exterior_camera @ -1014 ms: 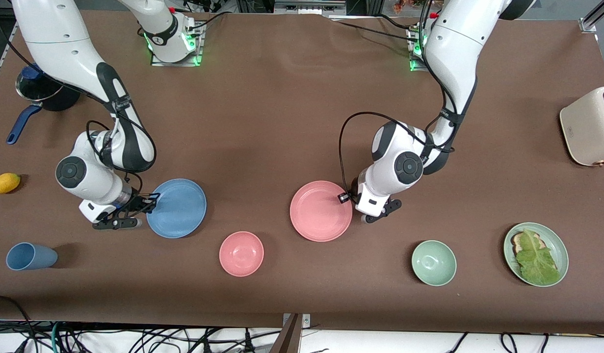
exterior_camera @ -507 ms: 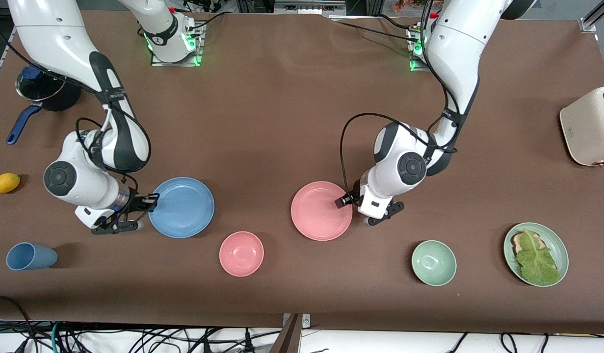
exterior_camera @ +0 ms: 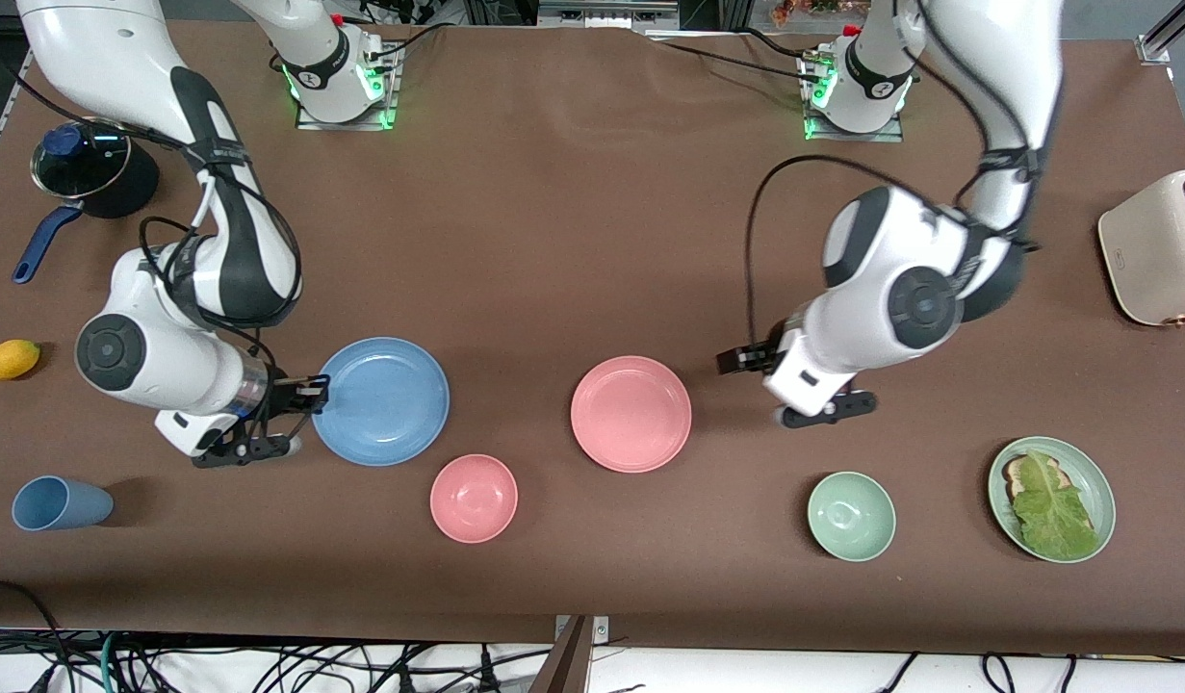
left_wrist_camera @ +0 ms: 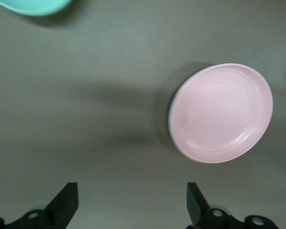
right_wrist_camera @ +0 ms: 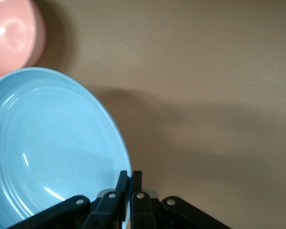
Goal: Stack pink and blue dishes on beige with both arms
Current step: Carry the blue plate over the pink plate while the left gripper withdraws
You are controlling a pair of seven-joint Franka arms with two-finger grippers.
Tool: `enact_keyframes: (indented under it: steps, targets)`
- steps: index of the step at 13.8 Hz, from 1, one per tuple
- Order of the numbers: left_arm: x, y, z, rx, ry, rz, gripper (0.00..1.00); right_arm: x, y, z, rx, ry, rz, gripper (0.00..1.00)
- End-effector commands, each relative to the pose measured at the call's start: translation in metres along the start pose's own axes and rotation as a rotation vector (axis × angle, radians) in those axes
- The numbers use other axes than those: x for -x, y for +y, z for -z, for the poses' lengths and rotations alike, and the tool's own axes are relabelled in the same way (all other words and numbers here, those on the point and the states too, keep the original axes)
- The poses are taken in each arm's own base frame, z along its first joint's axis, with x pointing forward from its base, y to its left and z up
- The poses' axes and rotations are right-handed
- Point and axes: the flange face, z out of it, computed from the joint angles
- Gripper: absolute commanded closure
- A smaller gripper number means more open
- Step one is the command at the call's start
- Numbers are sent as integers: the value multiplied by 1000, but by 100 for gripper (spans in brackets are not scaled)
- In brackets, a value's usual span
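The right gripper [exterior_camera: 308, 395] is pinching the rim of the blue plate [exterior_camera: 381, 400] at the edge toward the right arm's end of the table, holding the plate over the brown table [exterior_camera: 553, 241]. The left gripper [exterior_camera: 746, 361] is hanging over bare table just beside the pink plate [exterior_camera: 631, 414], apart from it, on the side toward the left arm's end. The pink plate is lying flat near the table's middle. A pink bowl [exterior_camera: 474, 498] is sitting nearer the camera, between the two plates. A green bowl [exterior_camera: 851, 516] is sitting nearer the camera than the left gripper's spot.
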Motion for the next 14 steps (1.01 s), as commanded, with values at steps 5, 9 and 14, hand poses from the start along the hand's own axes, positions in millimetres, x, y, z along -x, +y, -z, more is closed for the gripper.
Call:
enact_keyframes:
  steps: [5,9,14]
  targets:
    - [7,-106,99,-171,27,-308,0,15,-160,-9,-35,33,-186,100]
    - [11,-157,134,-160,44,-247,0,26,-230,-32,-61,73,-291,100]
    - [41,-213,212,-129,163,-159,0,30,-302,-56,-86,136,-403,100]
